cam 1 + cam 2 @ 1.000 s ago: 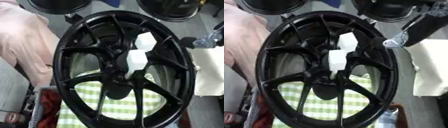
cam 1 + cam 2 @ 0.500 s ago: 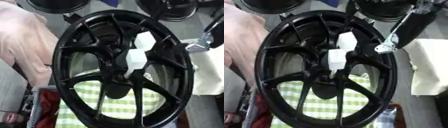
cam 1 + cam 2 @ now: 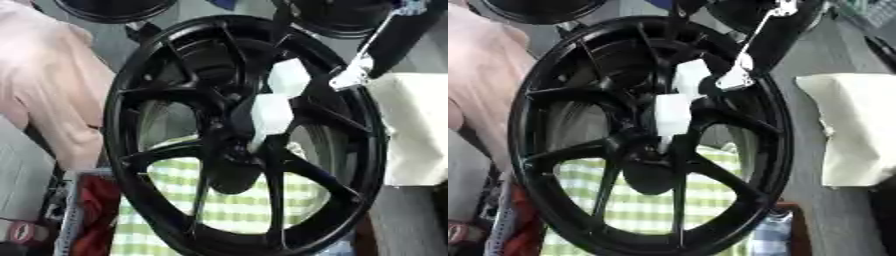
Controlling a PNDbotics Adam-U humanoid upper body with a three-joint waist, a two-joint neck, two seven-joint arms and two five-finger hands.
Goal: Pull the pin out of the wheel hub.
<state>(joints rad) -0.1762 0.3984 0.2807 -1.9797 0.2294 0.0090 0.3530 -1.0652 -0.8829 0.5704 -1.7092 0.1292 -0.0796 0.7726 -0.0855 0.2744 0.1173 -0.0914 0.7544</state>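
Reaching in from the upper right of the wheel hub (image 3: 245,135), the robot's right hand (image 3: 741,75) shows as a black limb ending in a silvery tip just beside the hub's centre; whether its fingers are spread or curled I cannot tell, and it does not look to be holding anything yet. No left hand shows in either view.

Behind the hub's lower part lies a green-and-white checked cloth (image 3: 227,200), seen through the spokes, with something red (image 3: 92,210) at the hub's lower left. The hub itself is a black spoked wheel, standing tilted with its face toward the camera, likely so that the centre is easy to reach.

At the hub's centre sits a white blocky pin (image 3: 271,115), pushed into the middle and leaning up toward the right, with a second white block (image 3: 287,77) just above it. Judging by that lean, the pull would have to follow the pin's own line out of the hub.

Right of the hub lies a pale cream sheet (image 3: 850,130). Left of it, pinkish fabric (image 3: 48,85) touches or nearly touches the rim. Beyond the hub's top edge are more dark round wheels (image 3: 114,7). The spokes crowd the pin closely and could snag the approaching hand.
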